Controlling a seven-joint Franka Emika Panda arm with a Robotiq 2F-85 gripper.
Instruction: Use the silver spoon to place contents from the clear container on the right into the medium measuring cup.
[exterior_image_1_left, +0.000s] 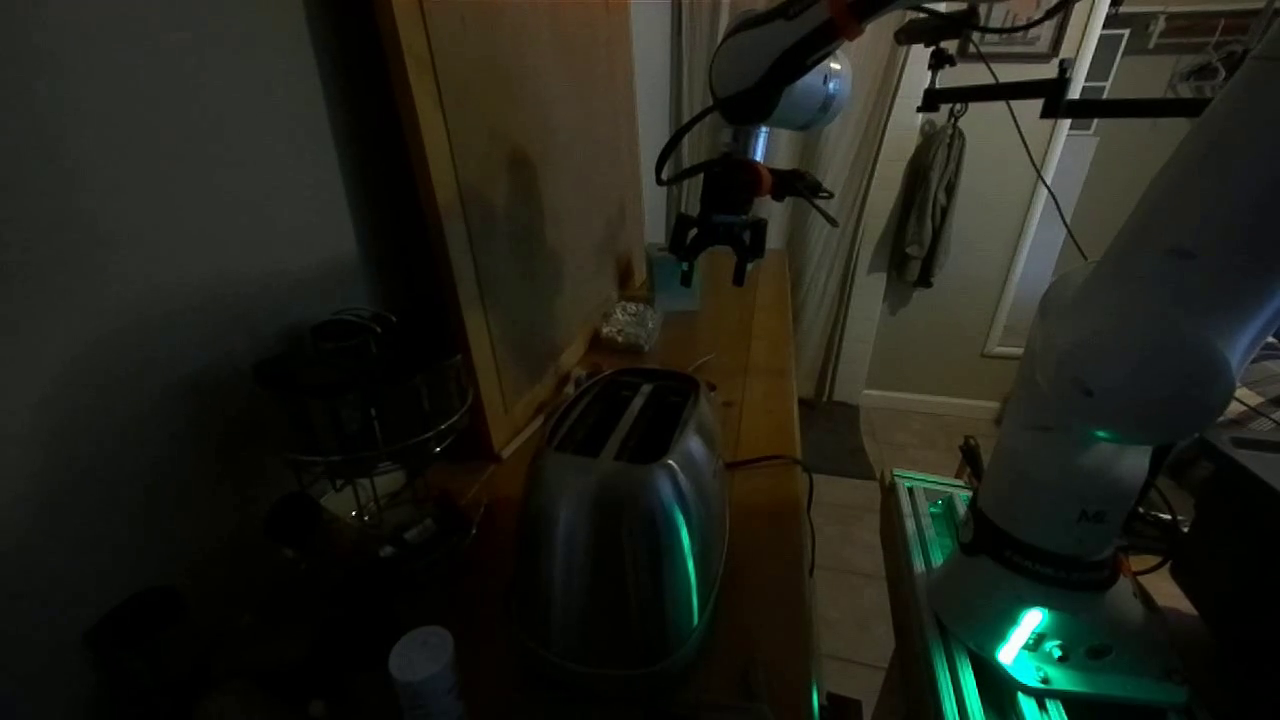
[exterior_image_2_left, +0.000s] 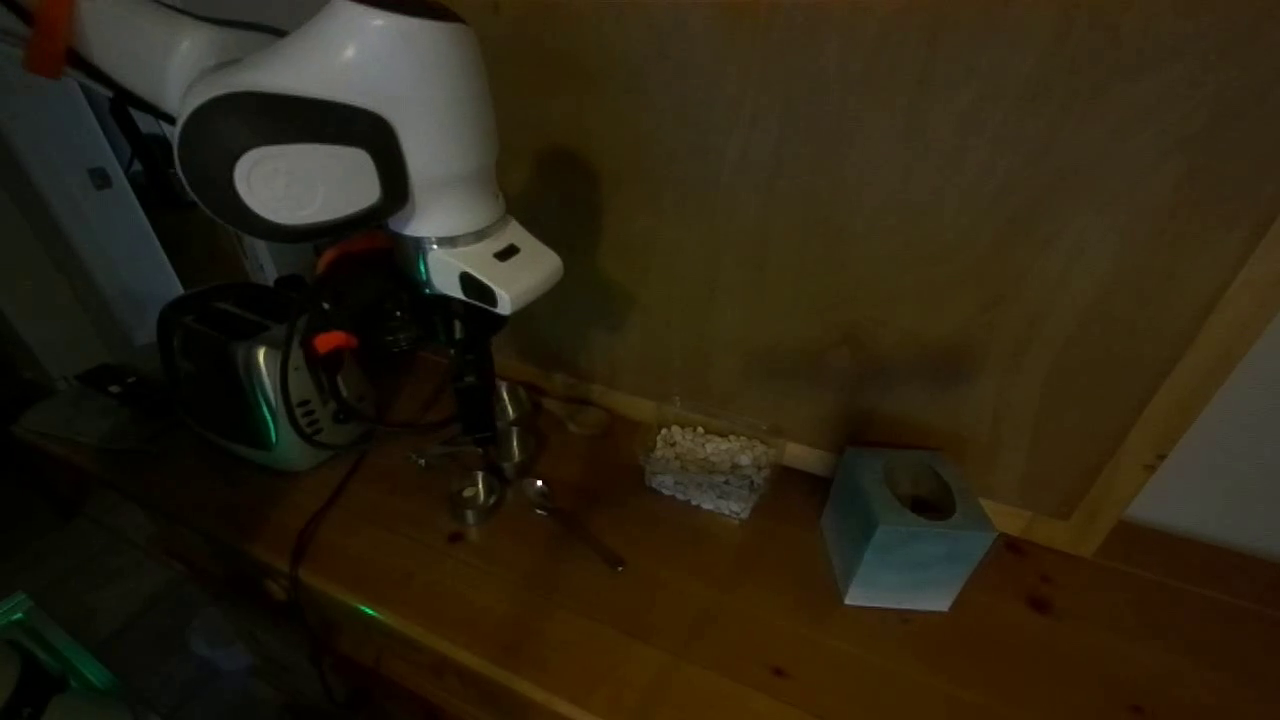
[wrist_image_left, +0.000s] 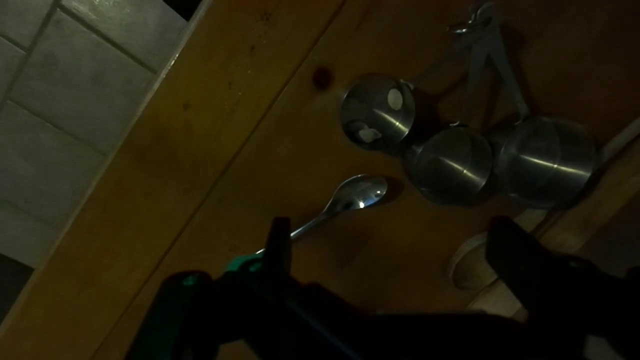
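Pincer sat spread along wrist view's bottom; silver spoon lay mid-frame on worktop, partly behind pincer. Likely risk was missed grasp from occlusion plus dimness, or rightward drift bumping medium measuring cup.

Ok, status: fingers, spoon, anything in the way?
Fingers open above the counter. Silver spoon on it, ungripped. Measuring cups near its tip, might crowd pickup.
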